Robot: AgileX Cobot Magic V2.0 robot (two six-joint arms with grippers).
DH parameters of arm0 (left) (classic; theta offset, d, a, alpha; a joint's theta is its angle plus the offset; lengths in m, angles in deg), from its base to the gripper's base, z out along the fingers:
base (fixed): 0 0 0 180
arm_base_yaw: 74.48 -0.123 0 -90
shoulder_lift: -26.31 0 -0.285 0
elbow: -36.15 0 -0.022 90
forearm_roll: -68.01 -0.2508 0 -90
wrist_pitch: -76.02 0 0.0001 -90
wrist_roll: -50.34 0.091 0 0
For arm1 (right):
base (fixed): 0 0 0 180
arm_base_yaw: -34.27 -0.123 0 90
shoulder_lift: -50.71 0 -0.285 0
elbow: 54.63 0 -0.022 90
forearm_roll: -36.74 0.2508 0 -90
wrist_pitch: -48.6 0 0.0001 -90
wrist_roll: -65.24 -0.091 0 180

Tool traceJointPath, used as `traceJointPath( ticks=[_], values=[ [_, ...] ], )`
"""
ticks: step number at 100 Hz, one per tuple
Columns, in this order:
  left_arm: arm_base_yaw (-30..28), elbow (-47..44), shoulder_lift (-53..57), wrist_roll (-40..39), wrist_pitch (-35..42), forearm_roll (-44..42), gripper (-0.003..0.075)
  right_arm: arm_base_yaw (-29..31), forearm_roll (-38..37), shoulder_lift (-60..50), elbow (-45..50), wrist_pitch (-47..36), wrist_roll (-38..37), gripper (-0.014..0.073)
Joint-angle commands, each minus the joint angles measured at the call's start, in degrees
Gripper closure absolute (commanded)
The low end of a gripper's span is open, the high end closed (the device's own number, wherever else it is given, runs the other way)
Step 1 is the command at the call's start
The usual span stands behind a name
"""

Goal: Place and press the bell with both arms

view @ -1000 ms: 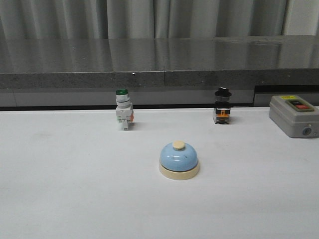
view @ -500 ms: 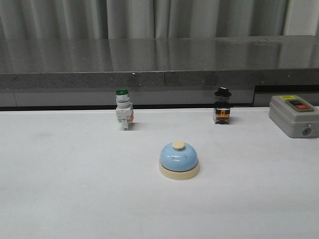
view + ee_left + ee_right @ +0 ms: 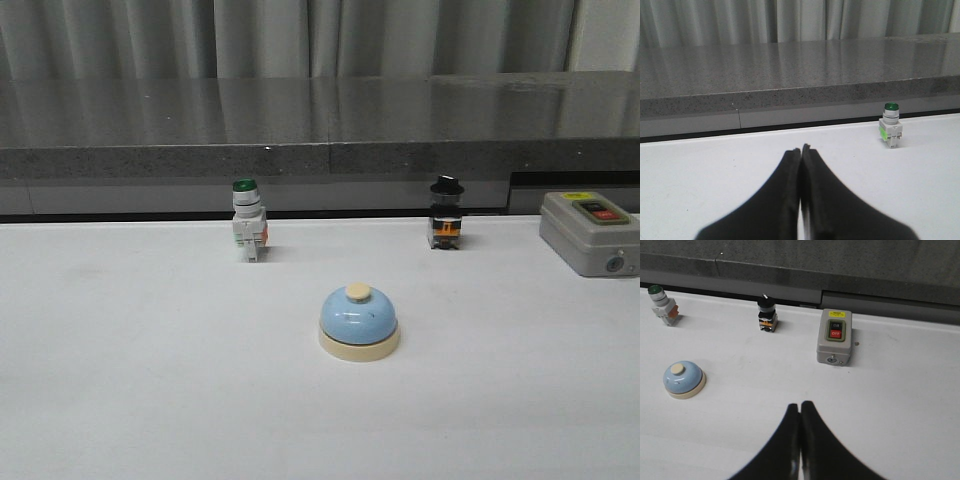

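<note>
Nothing has moved since the earlier frame. Your left gripper [image 3: 801, 150] and right gripper [image 3: 800, 407] are clenched, empty. The bell [image 3: 359, 320] stands upright mid-table [image 3: 140, 380], fitting either awaiting placement or already pressed.

Grey curtains [image 3: 300, 35] hang behind a dark counter [image 3: 300, 125].

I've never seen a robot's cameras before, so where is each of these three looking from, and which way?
Front view: looks forward over the white table at the blue bell.
Left wrist view: on the left arm, low, facing the counter; its shut left tool shows.
Right wrist view: on the right arm, higher, looking down; its shut right tool shows.
Shared: all three show the green button; front and right show the bell and switch box.
</note>
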Motion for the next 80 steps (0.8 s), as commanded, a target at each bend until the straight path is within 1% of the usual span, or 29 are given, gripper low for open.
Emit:
traceJointPath(
  ticks=[1, 13, 29, 53, 80],
  values=[
    [-0.2, -2.4, 1.7, -0.5, 4.6, 0.0, 0.0741, 0.3, -1.3, -0.9, 0.3, -7.3, -0.1, 0.0654],
    [-0.2, -2.4, 1.7, -0.5, 4.6, 0.0, 0.0741, 1.4, -0.7, -6.0, 5.9, -15.8, -0.1, 0.0654],
    [-0.2, -2.4, 1.7, -0.5, 4.6, 0.0, 0.0741, 5.1, 1.7, -13.3, 14.1, -25.1, -0.1, 0.0654],
    [-0.2, -2.4, 1.7, -0.5, 4.6, 0.0, 0.0741, 11.4, 5.7, -22.2, 23.6, -31.6, -0.1, 0.0654],
    [-0.2, -2.4, 1.7, -0.5, 4.6, 0.0, 0.0741, 12.3, 6.2, -23.1, 31.9, -41.9, -0.1, 0.0654]
  ],
)
